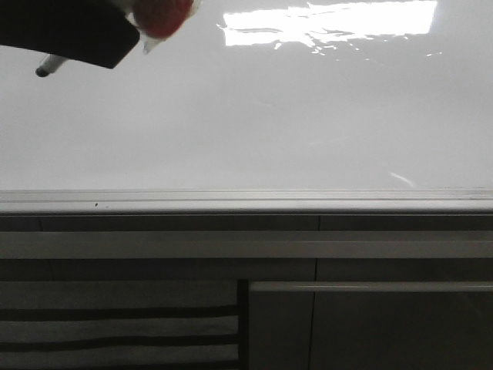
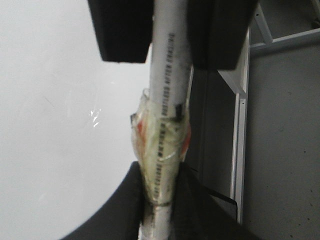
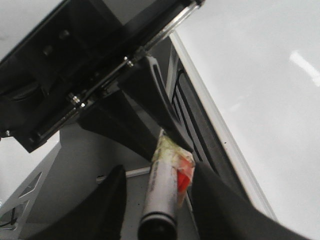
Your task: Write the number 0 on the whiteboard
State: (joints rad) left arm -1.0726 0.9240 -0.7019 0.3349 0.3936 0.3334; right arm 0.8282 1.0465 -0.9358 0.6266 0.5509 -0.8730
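The 0 is not on the whiteboard (image 1: 246, 131) yet: the glossy surface shows only glare in the front view, with no stroke we can make out, so we judge the writing has not begun. The marker (image 2: 170, 75) hangs over the board's upper left part in the front view, its dark tip pointing down and left, and we cannot tell whether it touches the surface. The left gripper (image 2: 160, 175) has its jaws pinched on the marker at a wad of clear and red tape (image 2: 162, 145). The right gripper (image 3: 157, 200) straddles the same marker further along the barrel. Its jaws sit close on either side, but we cannot tell whether they press on it. Below the board runs its silver frame (image 1: 246, 202), well apart from the tip. To do this step well, we should settle which arm carries the marker before moving, since two arms on one barrel could twist it. Then we lower the tip gently, hold even pressure, and draw one closed loop well inside the frame.
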